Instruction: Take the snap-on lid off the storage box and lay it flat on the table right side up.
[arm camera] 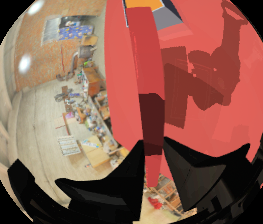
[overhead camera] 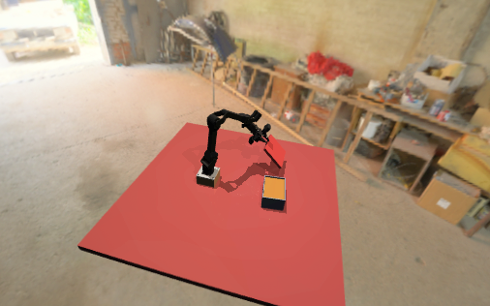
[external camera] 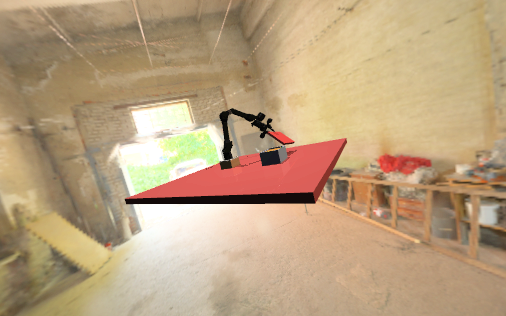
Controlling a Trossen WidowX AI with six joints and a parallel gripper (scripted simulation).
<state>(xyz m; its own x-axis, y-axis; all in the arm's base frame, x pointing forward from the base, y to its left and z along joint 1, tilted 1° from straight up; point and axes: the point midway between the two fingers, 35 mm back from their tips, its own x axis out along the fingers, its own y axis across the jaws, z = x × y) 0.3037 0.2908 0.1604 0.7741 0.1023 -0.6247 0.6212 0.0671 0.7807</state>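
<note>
The red lid (overhead camera: 276, 152) (external camera: 281, 137) (arm camera: 147, 55) is in the air, tilted steeply, above the table and beyond the box. My gripper (overhead camera: 266, 139) (external camera: 271, 132) (arm camera: 152, 141) is shut on one edge of the lid, which shows edge-on between the fingers in the wrist view. The storage box (overhead camera: 273, 202) (external camera: 272, 157) stands upright on the table with its top open and an orange-yellow inside. In the wrist view only part of the box shows, at the top edge, partly behind the lid.
The red table top (overhead camera: 192, 242) (external camera: 223, 187) carries the box and the arm's base block (overhead camera: 208, 178) (external camera: 229, 164). The base stands left of the box in the top view. The shadow of the arm and lid falls on the table.
</note>
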